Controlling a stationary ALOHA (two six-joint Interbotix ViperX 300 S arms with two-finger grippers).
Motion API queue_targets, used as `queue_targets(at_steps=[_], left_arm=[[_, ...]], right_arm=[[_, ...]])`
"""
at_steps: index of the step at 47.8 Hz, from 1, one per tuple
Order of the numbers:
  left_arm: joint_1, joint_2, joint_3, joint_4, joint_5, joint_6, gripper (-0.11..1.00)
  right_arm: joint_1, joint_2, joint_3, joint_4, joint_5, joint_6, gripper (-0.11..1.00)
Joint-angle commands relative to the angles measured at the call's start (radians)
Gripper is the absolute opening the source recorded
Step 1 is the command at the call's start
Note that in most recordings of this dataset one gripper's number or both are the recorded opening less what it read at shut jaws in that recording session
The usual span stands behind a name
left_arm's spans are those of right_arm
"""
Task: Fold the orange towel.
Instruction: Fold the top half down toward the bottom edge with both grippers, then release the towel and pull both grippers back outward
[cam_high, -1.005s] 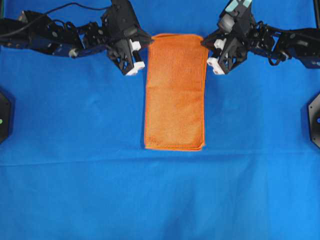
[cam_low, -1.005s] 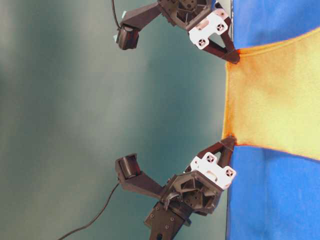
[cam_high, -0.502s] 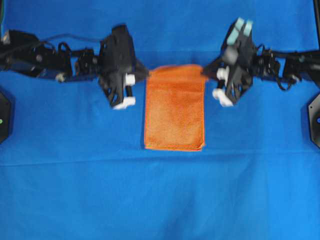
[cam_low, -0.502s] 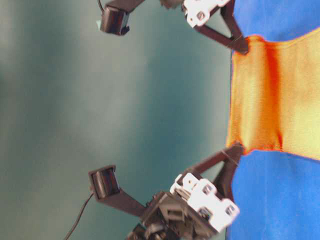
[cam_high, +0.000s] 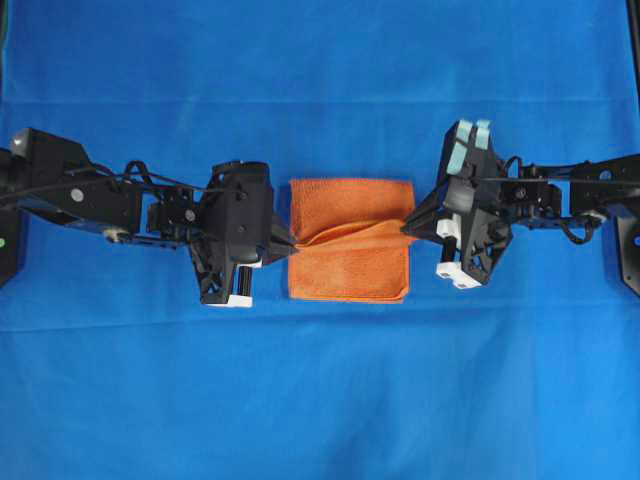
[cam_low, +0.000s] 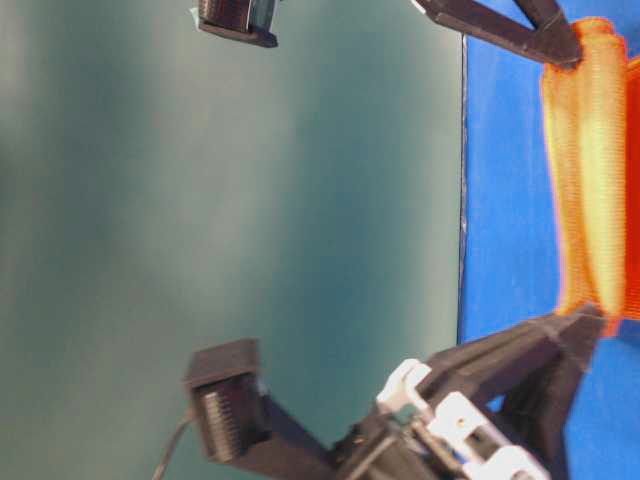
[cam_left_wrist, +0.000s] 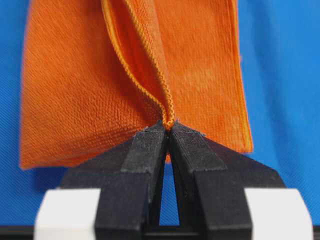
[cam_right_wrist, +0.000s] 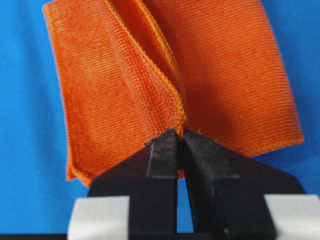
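Both arms have carried the towel's far edge toward the near one, so the long strip seen a second ago is now about half as long. From overhead, the orange towel (cam_high: 349, 240) lies in the middle of the blue sheet (cam_high: 320, 400), with wide bare cloth on every side. The left gripper (cam_high: 291, 250) and the right gripper (cam_high: 407, 222) meet its two side edges. At table level, a plain grey-green wall (cam_low: 230, 200) fills the background. Each wrist view shows dark fingertips (cam_left_wrist: 150, 145) (cam_right_wrist: 165, 147) pressed together, pinching a stitched hem.
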Motion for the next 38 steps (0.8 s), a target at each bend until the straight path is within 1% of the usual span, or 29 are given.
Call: queue_targets(at_steps=[1,11,17,21,23,25,28,29,31,34,36,38], left_arm=[[-0.005,0.015,-0.012,0.002,-0.014,-0.005,0.02],[-0.015,0.048,-0.011,0.002,-0.049,-0.044,0.02],[-0.025,0.051,-0.009,0.002,-0.069,-0.051,0.02],[-0.028,0.052,-0.009,0.002,-0.078,-0.051,0.06],[-0.029,0.054,-0.012,0.002,-0.08,-0.051,0.13],[-0.031,0.054,-0.012,0.002,-0.08,-0.051,0.22],[-0.031,0.054,-0.012,0.0,-0.08,-0.049,0.39],[-0.031,0.052,-0.011,0.002,-0.08,-0.049,0.45],[-0.031,0.049,-0.009,0.002,-0.077,-0.049,0.58],[-0.031,0.041,-0.008,0.002,-0.069,-0.048,0.74],[-0.031,0.029,-0.008,0.002,-0.06,-0.044,0.77],[-0.031,0.014,-0.006,0.002,-0.048,-0.038,0.75]], right_arm=[[0.005,0.006,-0.009,0.008,-0.003,-0.002,0.04],[0.029,0.072,-0.018,0.043,-0.023,-0.002,0.04],[0.052,0.094,-0.026,0.054,-0.028,-0.002,0.04],[0.061,0.095,-0.026,0.057,-0.028,-0.002,0.05],[0.063,0.094,-0.028,0.057,-0.028,-0.002,0.07],[0.066,0.095,-0.029,0.058,-0.028,-0.002,0.14],[0.067,0.095,-0.035,0.058,-0.028,-0.002,0.31],[0.069,0.095,-0.038,0.058,-0.028,-0.002,0.38],[0.072,0.094,-0.044,0.058,-0.025,-0.003,0.5],[0.078,0.087,-0.055,0.055,-0.018,-0.008,0.64],[0.084,0.077,-0.063,0.054,-0.006,-0.014,0.68],[0.087,0.063,-0.071,0.052,0.008,-0.017,0.67]])
